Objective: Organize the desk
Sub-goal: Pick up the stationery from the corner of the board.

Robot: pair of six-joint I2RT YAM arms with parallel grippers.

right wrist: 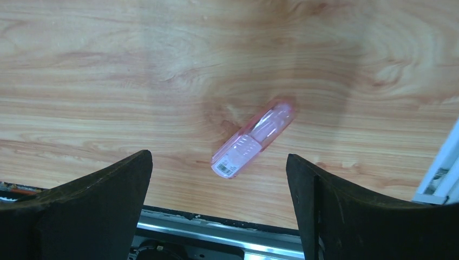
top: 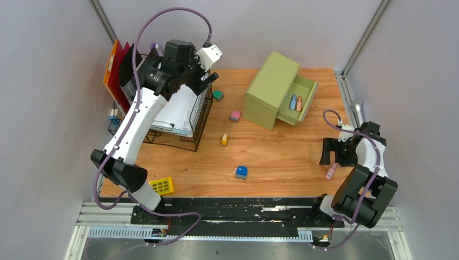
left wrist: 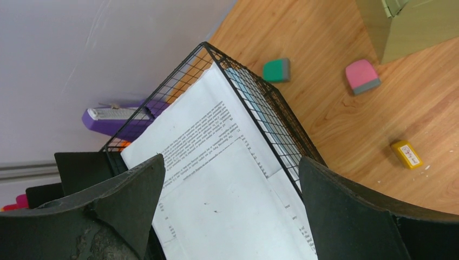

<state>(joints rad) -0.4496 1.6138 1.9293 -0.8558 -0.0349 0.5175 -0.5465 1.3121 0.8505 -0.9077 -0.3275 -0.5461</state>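
Four small block erasers lie loose on the desk [top: 270, 157]: a green one [top: 218, 95] and a pink one [top: 235, 115] far, between the wire basket [top: 197, 122] and the green drawer cabinet [top: 268, 89], a yellow one [top: 224, 140] mid-desk, and a blue one [top: 241, 172] near the front rail. A pink marker [right wrist: 253, 140] lies on the wood at the near right, directly under my right gripper [right wrist: 217, 160], whose jaws stand wide apart with nothing between them. My left gripper [left wrist: 231, 168] hangs over the basket at the far left, jaws also spread wide and empty, above the printed sheets [left wrist: 216, 162] stacked inside.

I judge the job partly done. The papers sit in the basket, and the cabinet's open drawer [top: 308, 92] already holds a blue marker [top: 293, 102] and an orange marker [top: 299, 103]. What's left, as I read it: the pink marker to the drawer, the four erasers gathered up, perhaps into the small yellow crate [top: 162, 186] at the near left, and the drawer closed.
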